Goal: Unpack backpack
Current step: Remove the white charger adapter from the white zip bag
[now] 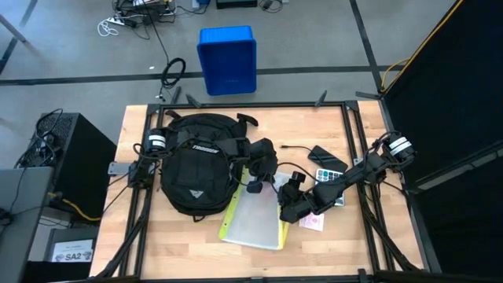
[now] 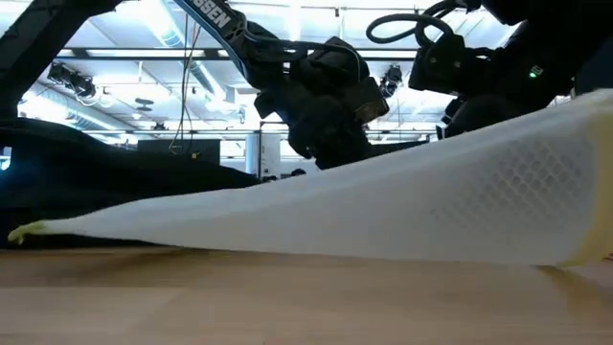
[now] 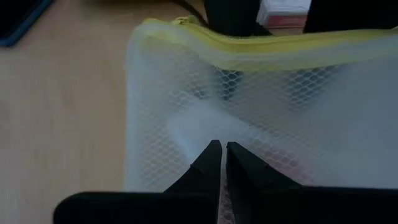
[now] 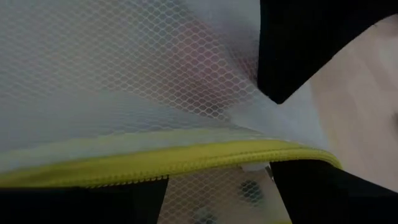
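The black backpack (image 1: 196, 169) lies flat on the left half of the table. Beside it is a white mesh pouch (image 1: 255, 220) with a yellow zip. My left gripper (image 1: 255, 187) is shut on the pouch's far end next to the backpack. My right gripper (image 1: 289, 206) is part open at the pouch's right, zip edge. In the low view the pouch (image 2: 383, 211) slopes up toward the right, and its left corner (image 2: 24, 231) rests on the table. My left gripper pinches the pouch's white mesh (image 3: 205, 134) between its two fingertips (image 3: 211, 155), some way in from the yellow zip edge (image 3: 249, 53); one layer or several, I cannot tell. It comes from above. My right gripper straddles the pouch's yellow zip edge (image 4: 249, 152), one finger (image 4: 292, 43) on the mesh side and one (image 4: 317, 186) beyond the zip. That edge is lifted off the table, and the pouch slopes down from it to the opposite corner.
Right of the pouch lie a calculator (image 1: 330, 174), a dark flat case (image 1: 326, 156), a thin black cable (image 1: 295, 147) and a pink item (image 1: 312, 222). A blue bin (image 1: 227, 59) stands on the floor beyond the far edge. Bare wood lies along the near edge.
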